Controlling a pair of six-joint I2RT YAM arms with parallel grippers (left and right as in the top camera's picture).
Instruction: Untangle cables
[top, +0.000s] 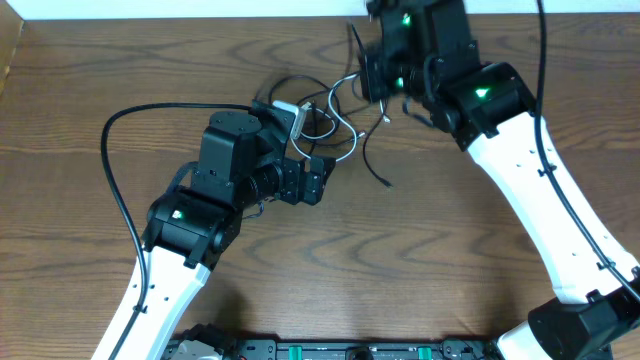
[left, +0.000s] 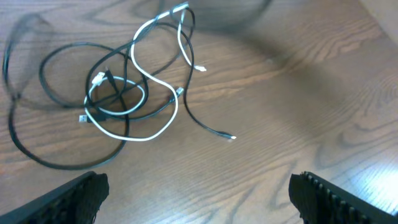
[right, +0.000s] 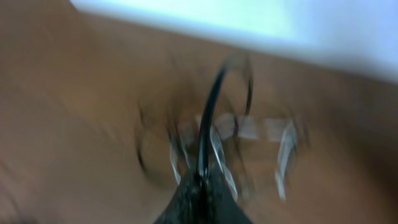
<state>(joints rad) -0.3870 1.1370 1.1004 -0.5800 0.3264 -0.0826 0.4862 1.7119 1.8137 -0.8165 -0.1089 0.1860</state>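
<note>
One white cable (left: 144, 139), several black cables (left: 210, 129) tangled; right tool (right: 200, 183) pinching one.

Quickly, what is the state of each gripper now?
Left gripper: open, holding nothing.
Right gripper: closed on a black cable.

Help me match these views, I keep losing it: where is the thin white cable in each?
Overhead: thin white cable loops at upper centre.
Left wrist: thin white cable left of centre, sharply seen.
Right wrist: blurred pale streaks, centre-right, probably it.
Shared landmark: the thin black cables tangled with it.
</note>
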